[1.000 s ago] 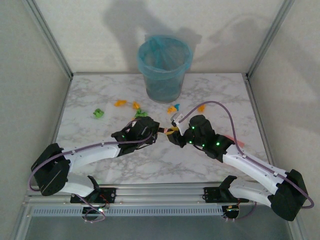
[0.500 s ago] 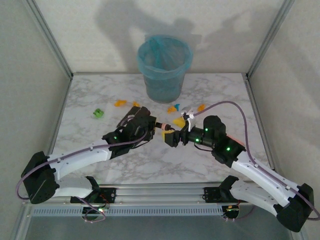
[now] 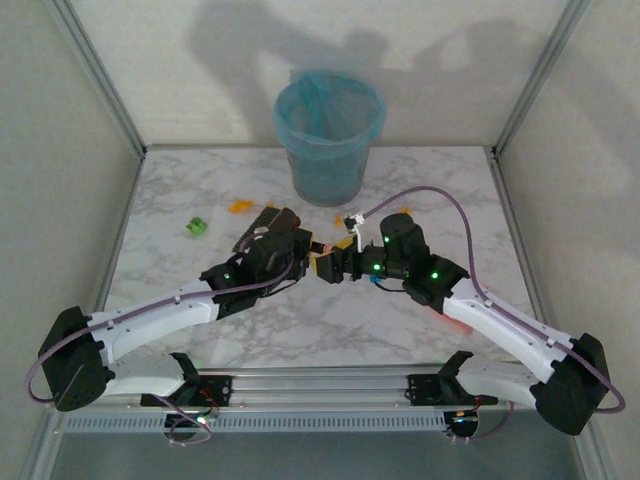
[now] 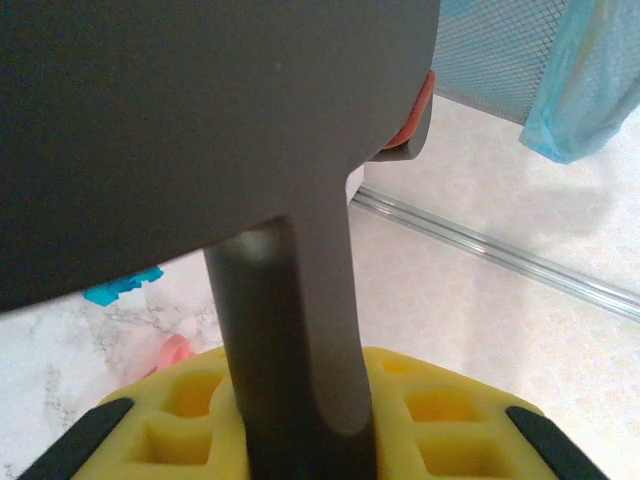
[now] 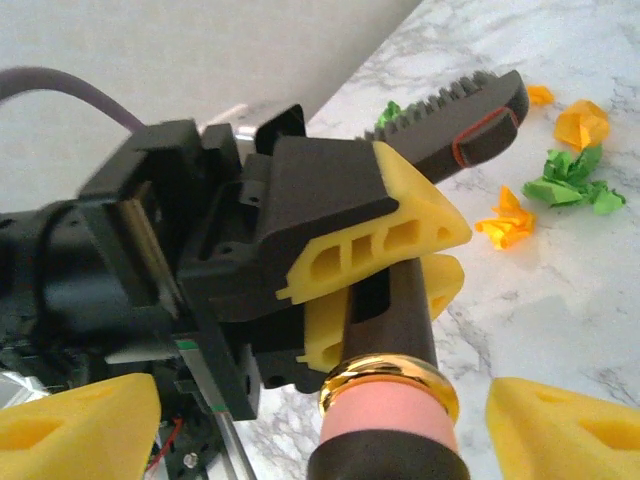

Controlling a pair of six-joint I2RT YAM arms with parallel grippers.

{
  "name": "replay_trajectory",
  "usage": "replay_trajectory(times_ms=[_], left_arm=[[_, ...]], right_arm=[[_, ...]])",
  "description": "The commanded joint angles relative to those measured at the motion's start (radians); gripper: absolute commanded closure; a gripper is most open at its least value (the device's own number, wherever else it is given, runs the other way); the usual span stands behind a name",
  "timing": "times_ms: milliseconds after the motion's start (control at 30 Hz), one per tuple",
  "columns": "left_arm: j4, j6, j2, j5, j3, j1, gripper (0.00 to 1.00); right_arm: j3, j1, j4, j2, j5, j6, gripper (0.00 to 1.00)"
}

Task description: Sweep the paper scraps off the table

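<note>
While my left gripper [image 3: 308, 239] clamps brush [image 5: 455, 125], right gripper [image 5: 320, 430] gapes around its end: releasing too soon could drop brush onto scraps [image 5: 570, 185].

Left gripper [image 5: 452, 255] clamps the brush [image 5: 385, 310] at centre; orange and green scraps [image 5: 572, 182] dot the desk [image 5: 560, 300] at right.

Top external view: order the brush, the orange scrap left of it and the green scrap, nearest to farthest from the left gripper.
1. brush, clamped in the left gripper's jaws.
2. orange scrap, back left.
3. green scrap, farther left.
</note>
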Motion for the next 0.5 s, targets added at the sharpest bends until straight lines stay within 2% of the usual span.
replay_trajectory(times_ms=[0, 333, 467], left_arm=[[-0.009, 0.024, 0.005, -0.014, 0.049, -0.01, 1.0], [-0.005, 0.025, 0.036, 0.011, 0.064, -0.014, 1.0], [-0.012, 0.026, 0.041, 0.013, 0.071, -0.016, 1.0]], right_arm=[[0.043, 0.023, -0.031, 0.014, 0.051, -0.074, 0.23], [0.053, 0.033, -0.016, 0.031, 0.152, -0.124, 0.43], [0.053, 0.036, -0.017, 0.03, 0.18, -0.144, 0.44]])
